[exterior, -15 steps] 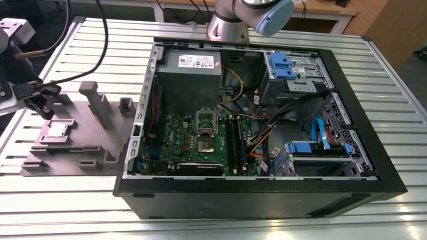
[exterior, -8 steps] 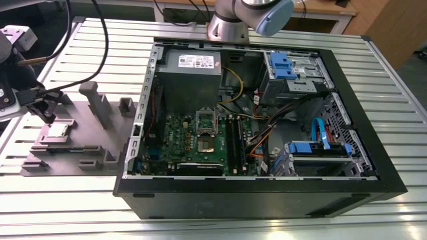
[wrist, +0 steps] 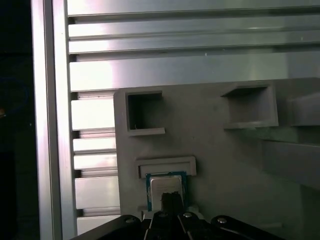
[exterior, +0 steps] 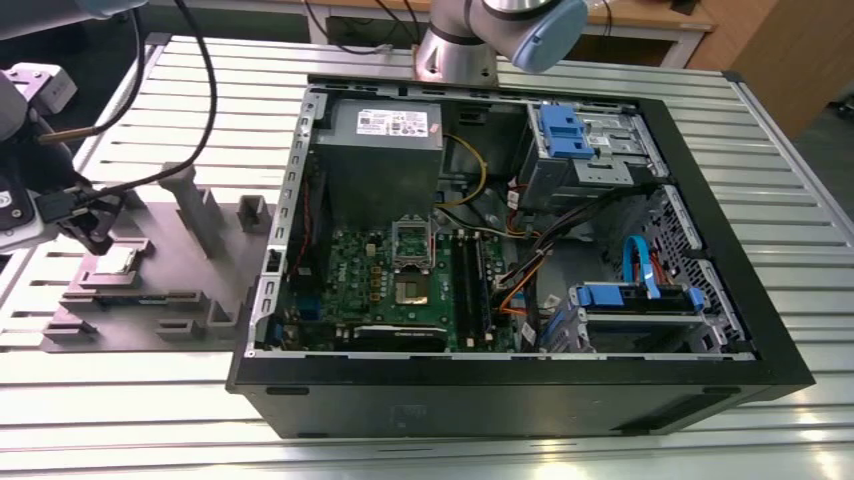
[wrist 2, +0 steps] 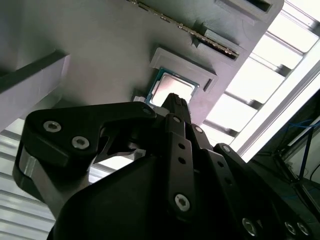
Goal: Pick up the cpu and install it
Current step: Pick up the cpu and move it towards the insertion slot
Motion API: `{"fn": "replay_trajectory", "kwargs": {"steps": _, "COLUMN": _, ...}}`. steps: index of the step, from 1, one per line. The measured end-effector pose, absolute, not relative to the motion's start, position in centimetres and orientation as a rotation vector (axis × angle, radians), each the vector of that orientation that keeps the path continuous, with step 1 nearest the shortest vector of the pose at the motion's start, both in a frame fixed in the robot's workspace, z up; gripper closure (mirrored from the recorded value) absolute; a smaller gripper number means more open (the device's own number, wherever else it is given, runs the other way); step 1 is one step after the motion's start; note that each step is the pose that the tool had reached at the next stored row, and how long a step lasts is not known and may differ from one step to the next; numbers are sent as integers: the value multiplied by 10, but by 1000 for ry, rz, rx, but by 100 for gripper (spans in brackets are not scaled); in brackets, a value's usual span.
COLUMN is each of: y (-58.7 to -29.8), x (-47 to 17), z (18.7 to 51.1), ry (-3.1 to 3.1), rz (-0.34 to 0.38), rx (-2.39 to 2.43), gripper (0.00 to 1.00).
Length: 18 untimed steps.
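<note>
One cpu, a small flat square with a pale silver top and blue-green rim, lies in a recess of the grey fixture tray, at nine o'clock from the open computer case. Just above it hangs the gripper, fingertips pinched together on nothing.

Slatted metal table, grey fixture tray on it, open black computer case beside

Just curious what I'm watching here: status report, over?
Gripper poised right over cpu; cpu lying in grey fixture tray, not yet installed; nothing seen in the way.
</note>
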<state>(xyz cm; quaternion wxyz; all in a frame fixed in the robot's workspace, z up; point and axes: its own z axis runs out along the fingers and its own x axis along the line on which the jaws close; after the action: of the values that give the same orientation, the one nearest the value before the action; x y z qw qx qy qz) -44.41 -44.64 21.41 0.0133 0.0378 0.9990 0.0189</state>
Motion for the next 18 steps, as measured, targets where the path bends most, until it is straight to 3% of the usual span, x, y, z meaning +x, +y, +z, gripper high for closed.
{"fn": "replay_trajectory", "kwargs": {"steps": 11, "y": -447, "x": -444, "z": 211, "ry": 3112, "rz": 58, "rx": 118, "gripper": 89}}
{"fn": "replay_trajectory", "kwargs": {"steps": 13, "y": -447, "x": -444, "z": 211, "ry": 3112, "rz": 58, "rx": 118, "gripper": 84}}
{"fn": "replay_trajectory", "kwargs": {"steps": 15, "y": -447, "x": -444, "z": 211, "ry": 3112, "rz": 58, "rx": 118, "gripper": 71}}
{"fn": "replay_trajectory", "kwargs": {"steps": 16, "y": -447, "x": -444, "z": 211, "ry": 3113, "rz": 58, "rx": 118, "gripper": 71}}
{"fn": "replay_trajectory", "kwargs": {"steps": 18, "y": -447, "x": -444, "z": 211, "ry": 3112, "rz": 58, "rx": 118, "gripper": 59}}
